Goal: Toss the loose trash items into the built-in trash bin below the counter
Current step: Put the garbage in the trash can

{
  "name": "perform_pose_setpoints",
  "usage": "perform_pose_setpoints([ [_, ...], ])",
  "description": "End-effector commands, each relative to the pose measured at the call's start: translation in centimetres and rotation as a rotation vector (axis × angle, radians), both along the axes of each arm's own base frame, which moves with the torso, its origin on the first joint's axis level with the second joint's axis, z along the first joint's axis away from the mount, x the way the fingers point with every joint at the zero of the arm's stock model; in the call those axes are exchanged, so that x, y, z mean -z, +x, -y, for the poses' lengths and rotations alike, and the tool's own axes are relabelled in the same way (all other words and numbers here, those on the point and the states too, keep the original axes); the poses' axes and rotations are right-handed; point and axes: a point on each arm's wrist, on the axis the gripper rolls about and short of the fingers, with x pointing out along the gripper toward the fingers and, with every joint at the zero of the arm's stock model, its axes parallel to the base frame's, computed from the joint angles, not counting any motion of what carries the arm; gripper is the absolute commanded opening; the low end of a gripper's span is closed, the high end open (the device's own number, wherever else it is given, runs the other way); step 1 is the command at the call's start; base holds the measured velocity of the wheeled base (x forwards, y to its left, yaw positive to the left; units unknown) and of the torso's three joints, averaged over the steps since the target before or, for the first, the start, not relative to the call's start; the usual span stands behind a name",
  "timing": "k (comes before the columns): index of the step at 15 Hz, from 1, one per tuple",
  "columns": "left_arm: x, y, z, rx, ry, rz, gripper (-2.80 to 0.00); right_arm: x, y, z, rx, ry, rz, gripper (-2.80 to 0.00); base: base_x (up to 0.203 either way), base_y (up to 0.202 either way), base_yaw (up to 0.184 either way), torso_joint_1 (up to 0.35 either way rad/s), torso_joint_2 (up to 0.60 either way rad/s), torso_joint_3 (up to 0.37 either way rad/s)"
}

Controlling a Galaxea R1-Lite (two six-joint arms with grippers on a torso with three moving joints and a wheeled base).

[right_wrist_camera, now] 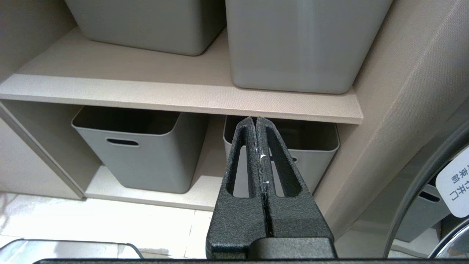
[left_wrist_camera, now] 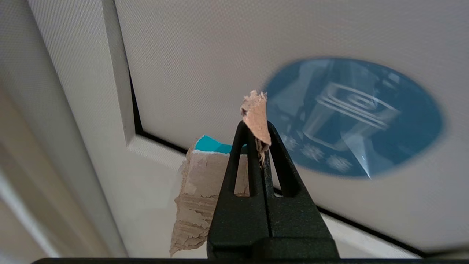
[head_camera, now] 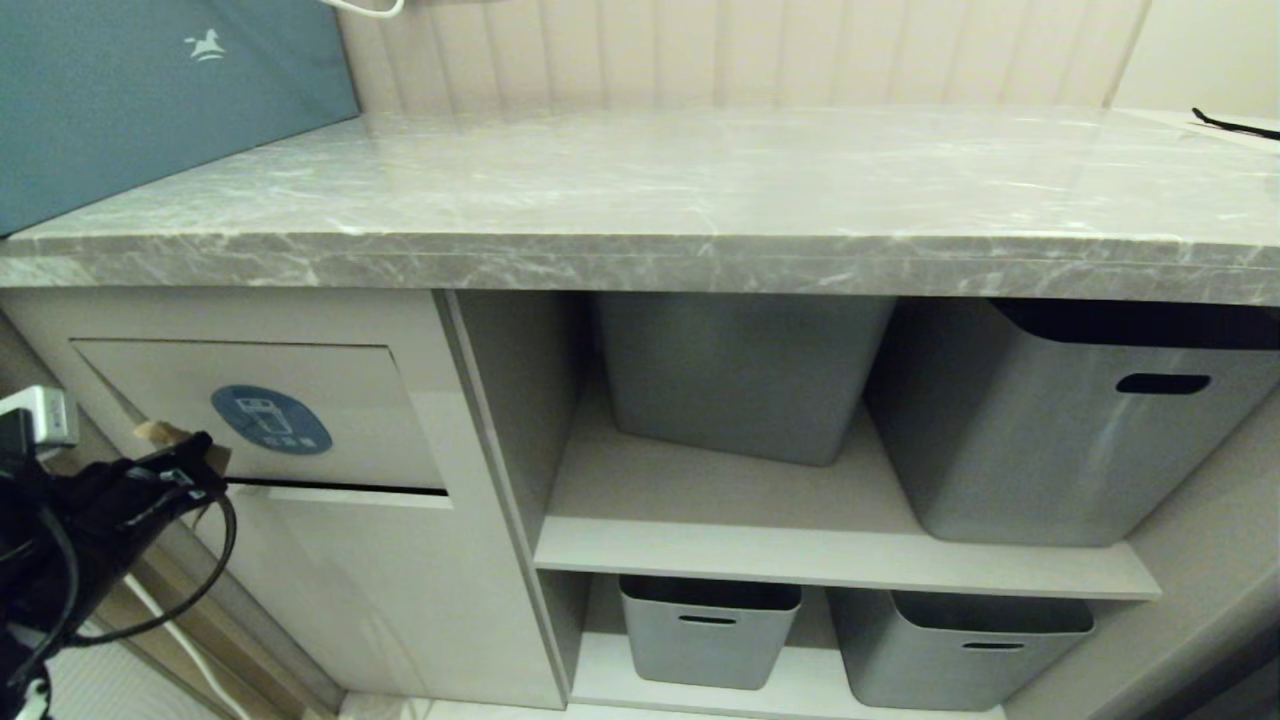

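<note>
Nearest the camera, at about 8 o'clock in the head view, the left gripper (head_camera: 195, 450) is clenched on the cardboard piece (left_wrist_camera: 256, 117). The wrist view shows the fingers (left_wrist_camera: 238, 161) pressed together with a torn tan corner standing out past their tips; the larger, ragged part of the scrap hangs to one side of the fingers and carries a small teal patch at its upper edge. Judged from its torn, fibrous edges, the piece is light, fairly stiff yet easily bent or torn. It is not slippery, and the pinch at one corner seems enough to carry it. A hold nearer its middle would probably keep it from swinging. Its long axis runs roughly along the fingers, with the free corner pointing at the flap (head_camera: 260, 370).

Just beyond the fingertips stands the trash bin (head_camera: 330, 560), its flap shut and marked by the blue oval sticker (head_camera: 271, 419), which lies at about 2 o'clock from the scrap in the wrist view. Whether cardboard and flap touch cannot be told.

The right gripper (right_wrist_camera: 256, 123) is parked with its fingers closed on nothing, facing the grey plastic boxes (right_wrist_camera: 143, 157) on the lower shelf.

Farthest, from 10 to 2 o'clock, the counter (head_camera: 700, 190) spans the head view.
</note>
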Motion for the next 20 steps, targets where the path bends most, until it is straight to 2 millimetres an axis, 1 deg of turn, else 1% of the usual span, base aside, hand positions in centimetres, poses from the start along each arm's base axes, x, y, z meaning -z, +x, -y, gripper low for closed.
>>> perform_pose_setpoints([
  [1, 1.3, 1.8, -0.7, -0.006, -0.02, -0.013, -2.8, 0.0, 0.0, 0.0, -0.001, 0.0, 0.002, -2.8, 0.0, 0.0, 0.0, 0.0, 0.0, 0.0],
  [4, 1.2, 4.0, -1.4, 0.008, -0.015, 0.031, -2.8, 0.0, 0.0, 0.0, -0.001, 0.0, 0.002, -2.8, 0.0, 0.0, 0.0, 0.0, 0.0, 0.0],
  [8, 1.1, 5.7, -1.4, 0.061, -0.056, 0.065, -2.8, 0.0, 0.0, 0.0, -0.001, 0.0, 0.002, -2.8, 0.0, 0.0, 0.0, 0.0, 0.0, 0.0],
  [10, 1.5, 6.2, -1.4, 0.067, -0.069, 0.062, -2.8, 0.0, 0.0, 0.0, -0.001, 0.0, 0.002, -2.8, 0.0, 0.0, 0.0, 0.0, 0.0, 0.0],
  [12, 1.6, 6.7, -0.9, 0.087, -0.07, 0.064, -2.8, 0.0, 0.0, 0.0, -0.001, 0.0, 0.002, -2.8, 0.0, 0.0, 0.0, 0.0, 0.0, 0.0],
  [13, 1.5, 6.9, -0.8, 0.09, -0.068, 0.071, -0.24, 0.0, 0.0, 0.0, -0.001, 0.0, 0.002, -2.8, 0.0, 0.0, 0.0, 0.0, 0.0, 0.0],
  [14, 1.6, 7.2, -0.7, 0.095, -0.068, 0.073, 0.0, 0.0, 0.0, 0.0, -0.001, 0.0, 0.002, -2.8, 0.0, 0.0, 0.0, 0.0, 0.0, 0.0],
  [17, 1.1, 8.3, -0.4, 0.112, -0.059, 0.105, 0.0, 0.0, 0.0, 0.0, -0.001, 0.0, 0.002, -2.8, 0.0, 0.0, 0.0, 0.0, 0.0, 0.0],
  [20, 1.1, 8.6, -0.1, 0.122, -0.059, 0.109, 0.0, 0.0, 0.0, 0.0, -0.001, 0.0, 0.002, -2.8, 0.0, 0.0, 0.0, 0.0, 0.0, 0.0],
])
